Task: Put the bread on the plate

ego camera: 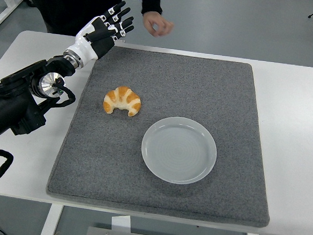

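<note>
A golden croissant [123, 100] lies on the grey mat [170, 81], left of centre. A pale, empty round plate [179, 150] sits on the mat to the croissant's lower right. My left hand [113, 23] hovers over the mat's far left corner, well behind the croissant, fingers spread and holding nothing. My left arm comes in from the left edge. My right arm is out of view.
A person in dark clothing stands at the table's far side, one hand [157, 24] hanging just beyond the mat's back edge. White table [296, 122] surface shows on either side of the mat.
</note>
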Motion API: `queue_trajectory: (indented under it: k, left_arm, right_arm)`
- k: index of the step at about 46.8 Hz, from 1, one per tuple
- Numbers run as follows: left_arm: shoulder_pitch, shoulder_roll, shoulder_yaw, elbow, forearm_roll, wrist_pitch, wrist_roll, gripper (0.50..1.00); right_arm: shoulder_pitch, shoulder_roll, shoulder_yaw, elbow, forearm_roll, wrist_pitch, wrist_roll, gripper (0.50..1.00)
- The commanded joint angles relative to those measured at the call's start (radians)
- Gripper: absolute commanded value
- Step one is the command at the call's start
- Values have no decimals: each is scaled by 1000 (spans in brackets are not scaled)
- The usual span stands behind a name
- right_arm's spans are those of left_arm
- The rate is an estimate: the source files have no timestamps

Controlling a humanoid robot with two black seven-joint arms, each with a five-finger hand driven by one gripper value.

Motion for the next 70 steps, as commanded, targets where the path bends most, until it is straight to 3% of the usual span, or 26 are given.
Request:
queue_trajectory:
  k: [1, 45, 51, 57, 70]
  left_arm:
    - [0, 0, 0, 0, 0, 0, -2, 992]
    - [-6, 9, 0, -2, -2, 15, 0, 990]
    - [-5, 18, 0, -41, -2, 18, 0, 990]
    - [-5, 74, 2, -155, -2, 77, 0, 990]
    - [-34, 193, 80, -446, -2, 276, 3, 975]
  right_arm:
    - [0, 0, 1, 1, 0, 0, 0, 952]
    - [0, 0, 1, 1, 2, 0, 1, 952]
    - [0, 0, 1, 0, 0, 2, 0, 952]
    - [0, 0, 1, 1, 0, 2, 0, 952]
    - [0, 0, 1, 1, 0, 2, 0, 952]
